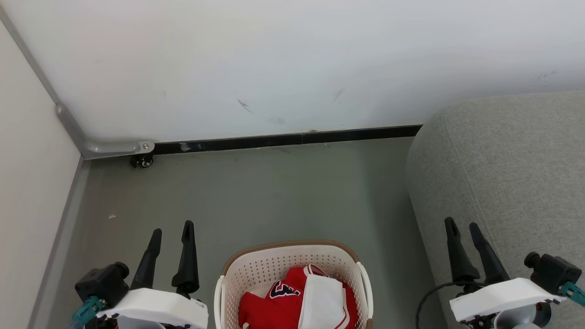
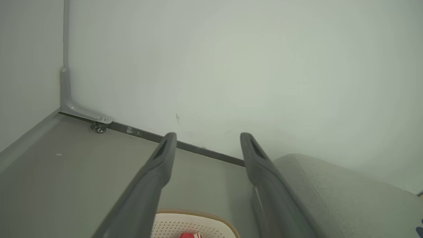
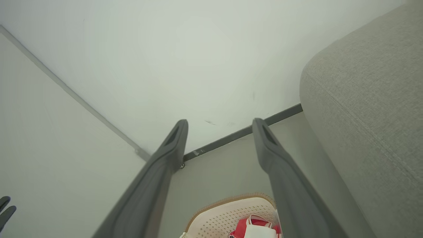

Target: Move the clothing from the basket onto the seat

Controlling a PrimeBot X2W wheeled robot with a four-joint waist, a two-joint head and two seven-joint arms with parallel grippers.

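A cream perforated basket [image 1: 269, 267] with a brown rim stands on the floor at the bottom middle of the head view. Inside it lies the red and white clothing [image 1: 288, 306], with a dark navy logo [image 1: 282, 289] facing up. The grey seat [image 1: 512, 169] fills the right side. My left gripper [image 1: 172, 232] is open to the left of the basket, above the floor. Over the seat's left edge, my right gripper [image 1: 461, 225] is open, to the right of the basket. Both wrist views show the basket rim [image 2: 195, 212] [image 3: 228, 200] below open, empty fingers [image 2: 165, 148] [image 3: 176, 135].
A white wall with a black baseboard [image 1: 283, 138] runs across the back. A pale panel [image 1: 27, 173] on a grey metal frame with a small caster [image 1: 143, 161] closes off the left. Grey floor [image 1: 274, 192] lies between basket and wall.
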